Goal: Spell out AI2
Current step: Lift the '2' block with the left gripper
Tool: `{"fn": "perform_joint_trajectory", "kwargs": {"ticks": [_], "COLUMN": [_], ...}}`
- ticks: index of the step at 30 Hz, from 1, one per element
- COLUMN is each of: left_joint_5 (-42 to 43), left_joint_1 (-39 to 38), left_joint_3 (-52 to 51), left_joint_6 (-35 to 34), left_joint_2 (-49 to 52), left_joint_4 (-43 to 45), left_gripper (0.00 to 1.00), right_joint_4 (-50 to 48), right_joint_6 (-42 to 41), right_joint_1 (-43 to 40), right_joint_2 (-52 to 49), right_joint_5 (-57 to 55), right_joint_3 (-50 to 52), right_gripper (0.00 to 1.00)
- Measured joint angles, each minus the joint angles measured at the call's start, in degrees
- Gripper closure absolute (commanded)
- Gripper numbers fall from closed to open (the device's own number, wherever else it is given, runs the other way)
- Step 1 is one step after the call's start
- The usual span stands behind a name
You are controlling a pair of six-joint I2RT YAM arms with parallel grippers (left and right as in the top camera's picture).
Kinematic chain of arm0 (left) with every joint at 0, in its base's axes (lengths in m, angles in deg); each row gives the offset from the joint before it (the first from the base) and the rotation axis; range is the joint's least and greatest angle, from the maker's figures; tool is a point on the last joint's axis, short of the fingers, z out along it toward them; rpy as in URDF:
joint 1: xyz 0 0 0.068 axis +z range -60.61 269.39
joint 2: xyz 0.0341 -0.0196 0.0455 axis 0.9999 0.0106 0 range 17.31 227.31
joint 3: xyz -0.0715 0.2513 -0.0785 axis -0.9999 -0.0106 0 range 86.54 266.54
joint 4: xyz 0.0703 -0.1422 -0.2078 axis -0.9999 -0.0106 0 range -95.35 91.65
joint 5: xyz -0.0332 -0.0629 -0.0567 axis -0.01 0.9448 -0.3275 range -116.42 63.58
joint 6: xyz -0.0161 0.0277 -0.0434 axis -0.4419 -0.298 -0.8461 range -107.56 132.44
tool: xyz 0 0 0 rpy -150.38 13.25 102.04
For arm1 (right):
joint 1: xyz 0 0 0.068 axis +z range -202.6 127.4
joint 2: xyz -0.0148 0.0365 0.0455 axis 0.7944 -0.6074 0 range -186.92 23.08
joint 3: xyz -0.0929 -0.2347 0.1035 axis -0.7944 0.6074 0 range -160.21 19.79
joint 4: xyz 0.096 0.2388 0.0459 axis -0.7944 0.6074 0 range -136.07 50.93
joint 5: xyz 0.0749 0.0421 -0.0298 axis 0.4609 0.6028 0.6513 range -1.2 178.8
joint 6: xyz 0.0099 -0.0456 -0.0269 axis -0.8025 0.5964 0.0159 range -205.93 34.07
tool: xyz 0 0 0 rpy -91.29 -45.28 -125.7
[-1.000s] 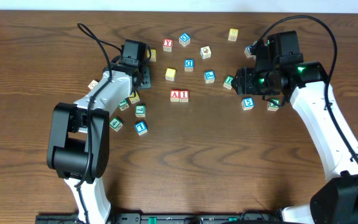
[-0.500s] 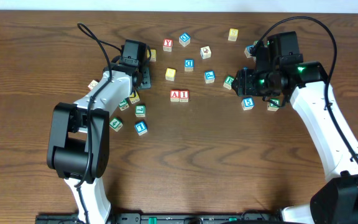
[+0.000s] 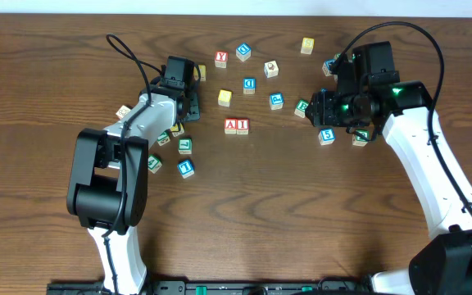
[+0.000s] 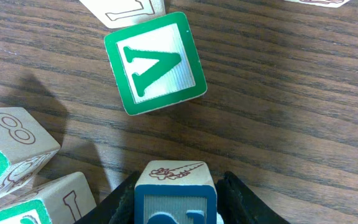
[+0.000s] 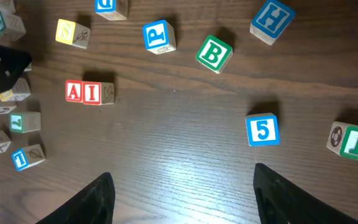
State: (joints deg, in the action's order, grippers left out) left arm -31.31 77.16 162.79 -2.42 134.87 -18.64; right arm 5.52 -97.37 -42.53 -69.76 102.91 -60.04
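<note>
The red A cube [image 3: 231, 125] and the red I cube [image 3: 242, 125] sit side by side at the table's middle, and they show again as A [image 5: 74, 91] and I [image 5: 92, 93] in the right wrist view. My left gripper [image 3: 188, 100] is left of them and closing on a blue-faced cube [image 4: 176, 190]. That cube is the 2, with only the top of its figure in frame. From overhead the gripper hides it. My right gripper [image 3: 315, 106] hovers open to the right of the pair, its fingers [image 5: 101, 199] wide apart over bare wood.
A green V cube [image 4: 154, 62] and an 8 cube [image 4: 11, 149] lie close ahead of the left gripper. A blue 1 cube [image 3: 186, 167], a red Y cube [image 3: 221, 59], a blue 5 cube [image 5: 263, 129] and a green B cube [image 5: 214, 55] are scattered around.
The left arm's base and elbow have shifted slightly to the right while its gripper stays nearly in place. The right arm has not moved.
</note>
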Motion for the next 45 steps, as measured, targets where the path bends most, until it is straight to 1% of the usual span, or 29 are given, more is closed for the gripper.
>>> {"fn": "perform_joint_trajectory", "kwargs": {"ticks": [3,8,12,16,21,28,34,39,45], "left_joint_5": [-0.02,-0.04,-0.04,-0.04,-0.02,-0.02,-0.20,-0.35,-0.42], "left_joint_1": [0.00,0.00,0.00,0.00,0.00,0.00,-0.52,-4.35,-13.46], "left_joint_3": [0.00,0.00,0.00,0.00,0.00,0.00,0.00,0.00,0.00], "left_joint_6": [-0.24,-0.35,-0.35,-0.35,-0.35,-0.35,-0.35,-0.35,-0.35], "left_joint_2": [0.00,0.00,-0.02,-0.13,-1.31,-6.40,-14.12,-19.96,-21.66], "left_joint_4": [0.04,0.15,0.15,0.07,-0.79,-2.73,-6.47,-11.43,-16.28], "left_gripper": [0.67,0.71,0.72,0.76,0.76,0.76,0.76,0.76,0.76], "right_joint_4": [-0.02,-0.02,-0.02,-0.02,-0.02,-0.02,-0.04,-0.17,-0.17], "right_joint_6": [0.00,0.00,0.02,0.02,0.17,0.20,0.20,0.20,0.22], "right_joint_1": [0.00,0.00,0.00,0.00,0.00,0.00,0.00,0.00,0.00], "right_joint_2": [0.00,0.00,0.00,0.00,0.00,0.00,0.00,0.00,0.00], "right_joint_5": [0.00,-0.20,-0.50,-0.63,-0.68,-0.83,-0.85,-0.85,-2.29], "right_joint_3": [0.00,0.00,0.00,0.00,0.00,0.00,0.00,0.00,0.00], "right_gripper": [0.33,0.33,0.32,0.33,0.32,0.32,0.32,0.32,0.31]}}
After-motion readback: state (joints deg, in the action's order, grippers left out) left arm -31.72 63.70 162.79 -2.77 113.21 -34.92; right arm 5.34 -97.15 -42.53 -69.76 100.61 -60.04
